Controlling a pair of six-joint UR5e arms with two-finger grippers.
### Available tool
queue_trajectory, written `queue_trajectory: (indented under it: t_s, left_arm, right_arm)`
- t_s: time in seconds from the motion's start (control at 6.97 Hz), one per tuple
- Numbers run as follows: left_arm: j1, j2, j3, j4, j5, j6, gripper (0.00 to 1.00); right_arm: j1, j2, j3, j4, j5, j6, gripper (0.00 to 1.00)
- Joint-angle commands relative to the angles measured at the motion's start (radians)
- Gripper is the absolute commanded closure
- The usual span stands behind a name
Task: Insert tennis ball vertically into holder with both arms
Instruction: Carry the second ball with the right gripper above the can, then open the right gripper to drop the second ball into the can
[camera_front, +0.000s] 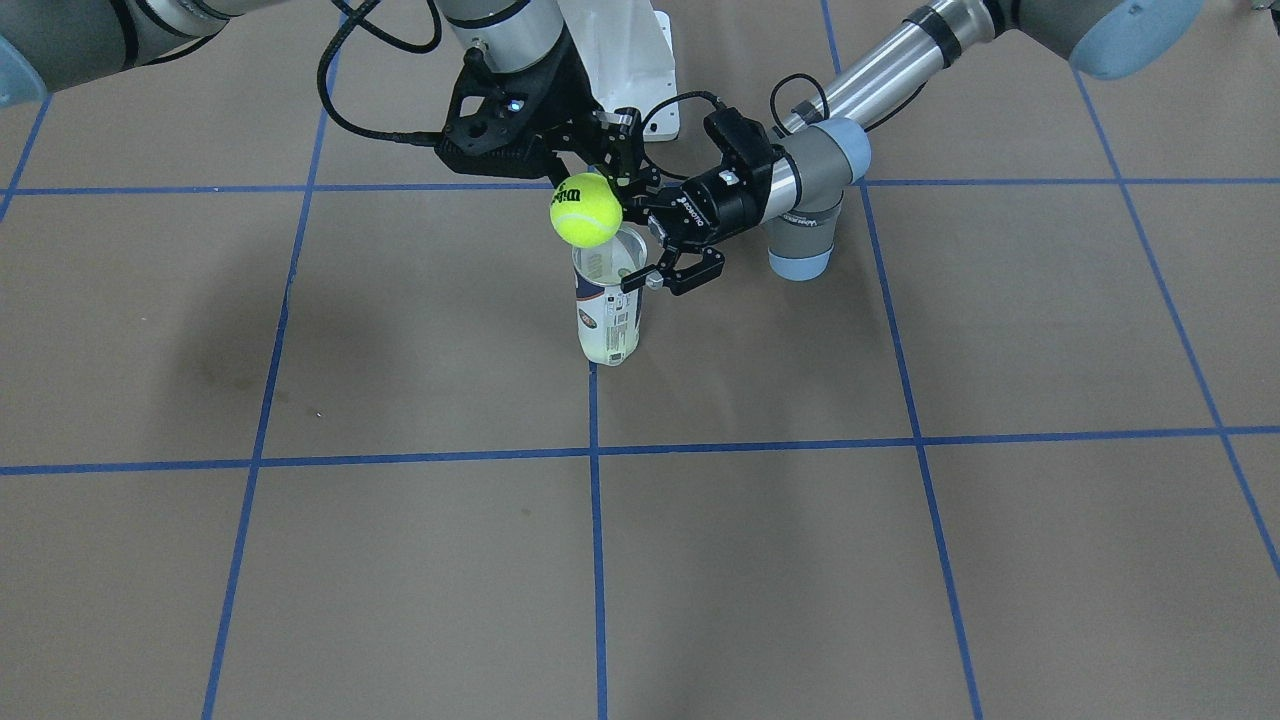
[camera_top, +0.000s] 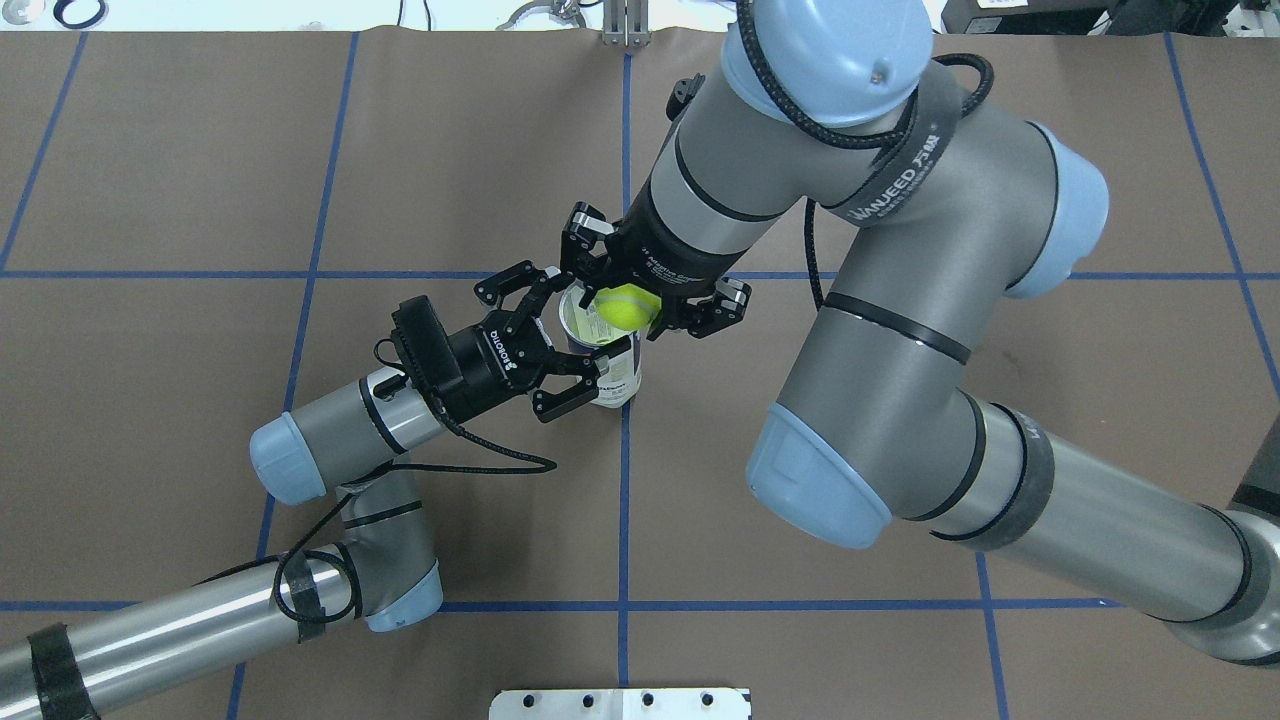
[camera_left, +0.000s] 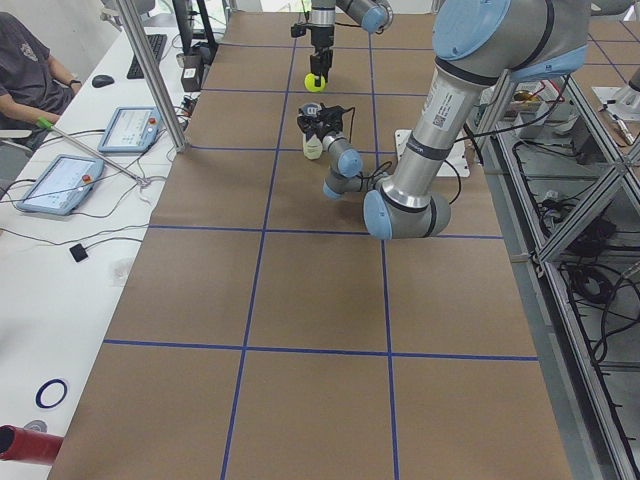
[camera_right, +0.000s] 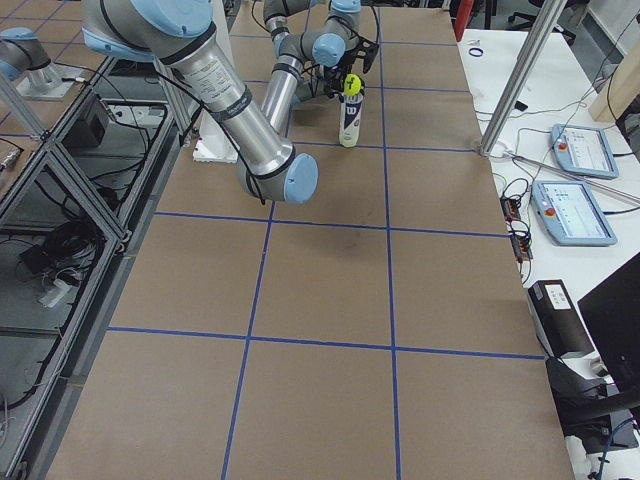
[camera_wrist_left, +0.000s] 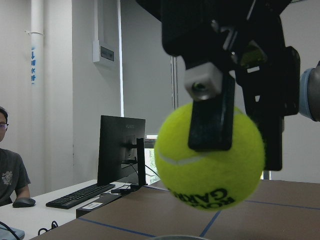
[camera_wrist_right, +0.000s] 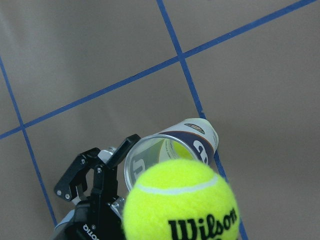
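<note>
The holder (camera_front: 607, 310) is a clear can with a white and navy label. It stands upright on the table, open end up, and also shows in the overhead view (camera_top: 612, 375) and the right wrist view (camera_wrist_right: 165, 150). My left gripper (camera_top: 572, 332) reaches in level from the side, its jaws spread wide on either side of the can just below the rim and touching it. My right gripper (camera_top: 628, 300) points down, shut on a yellow-green tennis ball (camera_front: 586, 210). The ball hangs a little above the can's opening; the side views show a gap between ball (camera_left: 315, 83) and rim.
The brown table cover has a blue tape grid. The white mounting base (camera_front: 640, 60) stands just behind the can. Both arms crowd the table's middle. An operators' desk with tablets (camera_left: 60, 180) and a seated person (camera_left: 25, 70) runs along the side opposite the mounting base.
</note>
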Motion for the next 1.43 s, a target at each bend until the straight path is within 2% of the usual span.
queue_trajectory:
  t_s: [0.0, 0.14, 0.43, 0.57, 0.72, 1.29]
  left_arm:
    - [0.000, 0.000, 0.000, 0.000, 0.000, 0.000, 0.15]
    - [0.000, 0.000, 0.000, 0.000, 0.000, 0.000, 0.15]
    - [0.000, 0.000, 0.000, 0.000, 0.000, 0.000, 0.15]
    - [0.000, 0.000, 0.000, 0.000, 0.000, 0.000, 0.15]
    - [0.000, 0.000, 0.000, 0.000, 0.000, 0.000, 0.15]
    - [0.000, 0.002, 0.000, 0.000, 0.000, 0.000, 0.14]
  right_arm:
    - [-0.002, 0.010, -0.040, 0.030, -0.006, -0.006, 1.00]
    - [-0.002, 0.011, -0.075, 0.083, -0.009, 0.005, 1.00]
    - [-0.002, 0.013, -0.078, 0.088, -0.008, 0.003, 1.00]
    - [-0.002, 0.008, -0.072, 0.087, -0.009, 0.005, 0.10]
    - [-0.002, 0.007, -0.069, 0.085, -0.023, 0.005, 0.02]
    - [-0.005, 0.008, -0.062, 0.084, -0.034, 0.005, 0.01]
